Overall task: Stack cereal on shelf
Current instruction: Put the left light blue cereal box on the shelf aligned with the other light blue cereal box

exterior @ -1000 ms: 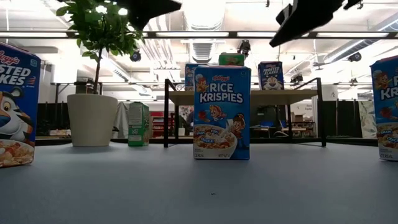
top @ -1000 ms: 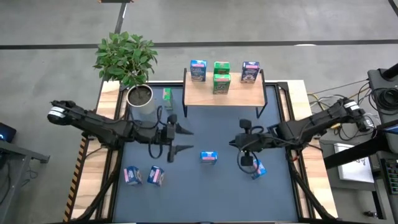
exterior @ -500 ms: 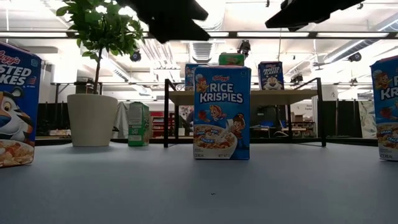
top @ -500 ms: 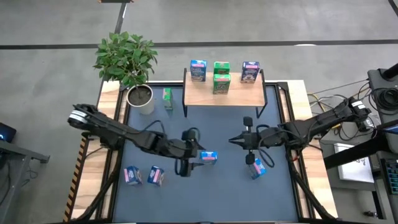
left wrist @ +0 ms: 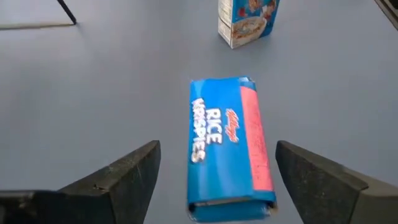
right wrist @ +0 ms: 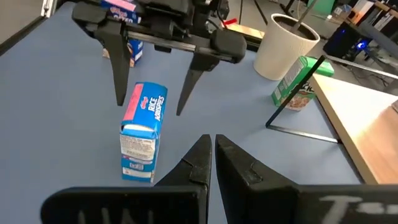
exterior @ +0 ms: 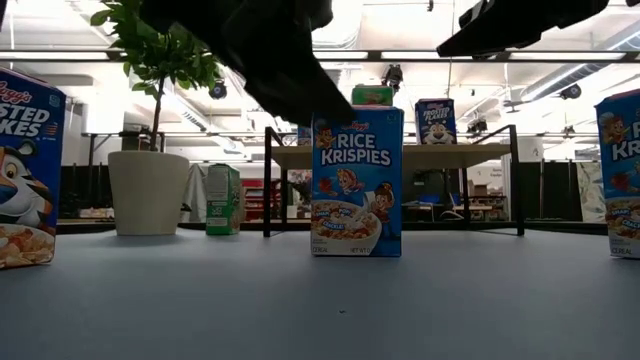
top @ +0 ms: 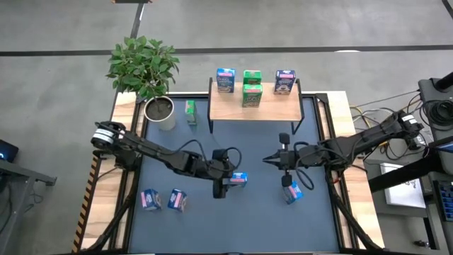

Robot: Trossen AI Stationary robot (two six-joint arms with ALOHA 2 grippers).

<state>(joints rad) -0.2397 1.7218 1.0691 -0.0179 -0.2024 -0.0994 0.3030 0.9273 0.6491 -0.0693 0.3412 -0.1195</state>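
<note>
- Left gripper (top: 228,182): above the mid-surface, its fingers (left wrist: 124,180) spread wide to either side of the upright light-blue Rice Krispies box (top: 238,179), not touching it.
- Right gripper (top: 267,160): hangs near that box on its right, fingers (right wrist: 202,163) pressed together, holding nothing.
- Shelf (top: 255,105): at the far edge of the blue surface (top: 311,219), carrying four cereal boxes, the green ones (top: 252,88) in the middle.
- Other boxes: one (top: 291,191) beneath the right arm, two (top: 163,200) at the near left, a green one (top: 190,110) beside the potted plant (top: 145,74).
</note>
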